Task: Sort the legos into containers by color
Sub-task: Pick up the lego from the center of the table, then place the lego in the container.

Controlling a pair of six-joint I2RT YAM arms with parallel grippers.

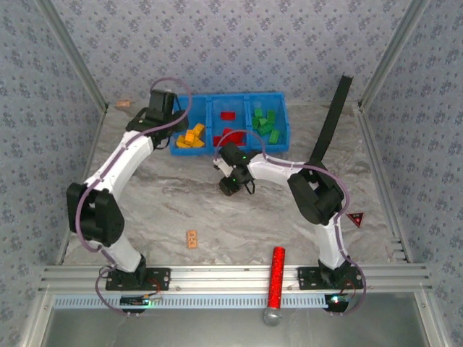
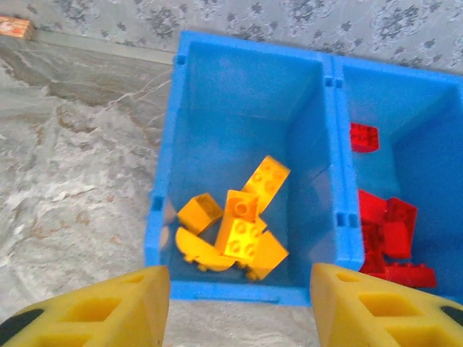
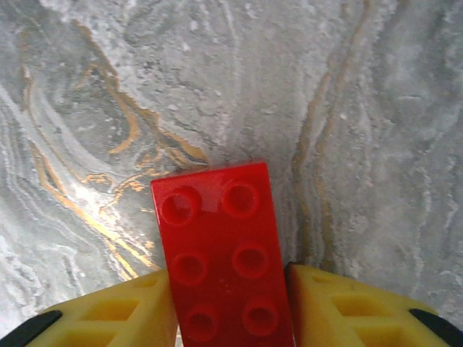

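Three joined blue containers stand at the back of the table. The left one holds several yellow-orange legos, the middle one red legos and the right one green legos. My left gripper hovers open and empty just in front of the left container's near wall; in the top view it is at the containers' left end. My right gripper is shut on a red six-stud lego, held over bare marble. From above, that gripper is in front of the middle container.
A flat tan block lies on the near table. A red glittery cylinder rests across the front rail. A black strap leans at the right, with a red triangle marker near the right arm. A small wooden piece lies by the back wall.
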